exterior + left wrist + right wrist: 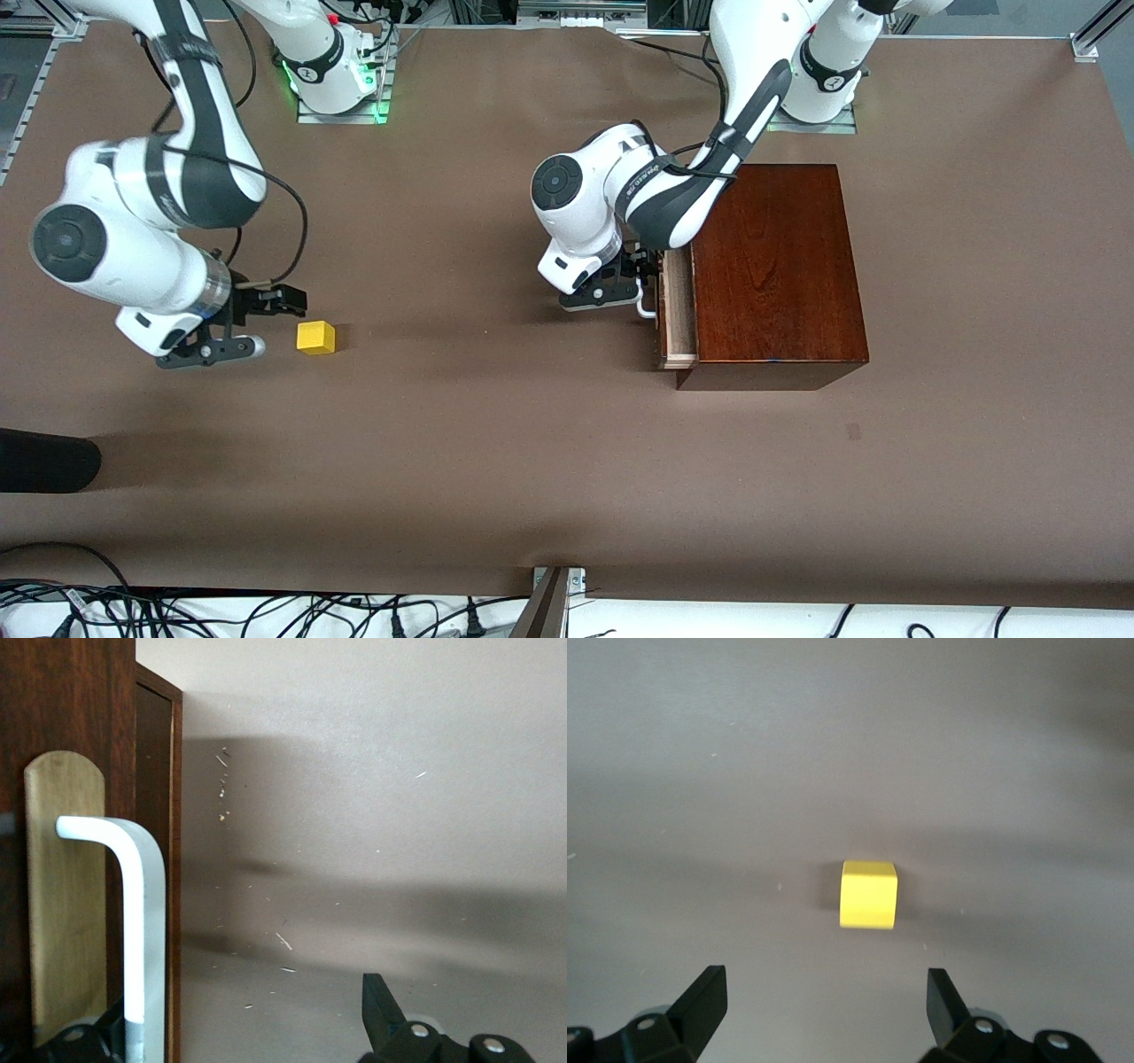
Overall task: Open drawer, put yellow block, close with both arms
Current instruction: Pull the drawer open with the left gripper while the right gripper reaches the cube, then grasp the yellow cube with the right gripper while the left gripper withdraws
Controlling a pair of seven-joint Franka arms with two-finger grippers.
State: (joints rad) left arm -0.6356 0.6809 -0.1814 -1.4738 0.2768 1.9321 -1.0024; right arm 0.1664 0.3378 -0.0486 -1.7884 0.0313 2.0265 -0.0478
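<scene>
The mahogany box [775,275] lies away from the front camera, toward the left arm's end of the table, its drawer [678,306] slid out a crack. The left gripper [633,285] is at the white handle [133,930], fingers spread wide, one beside the bar. The yellow block [316,338] rests on the brown table [496,443] toward the right arm's end — at three o'clock of the right gripper [252,323], whose fingers gape empty.

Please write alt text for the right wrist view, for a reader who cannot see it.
A small bright yellow cube sits on a plain brown table surface, ahead of the open right gripper, whose two black fingertips show apart, not touching it.
</scene>
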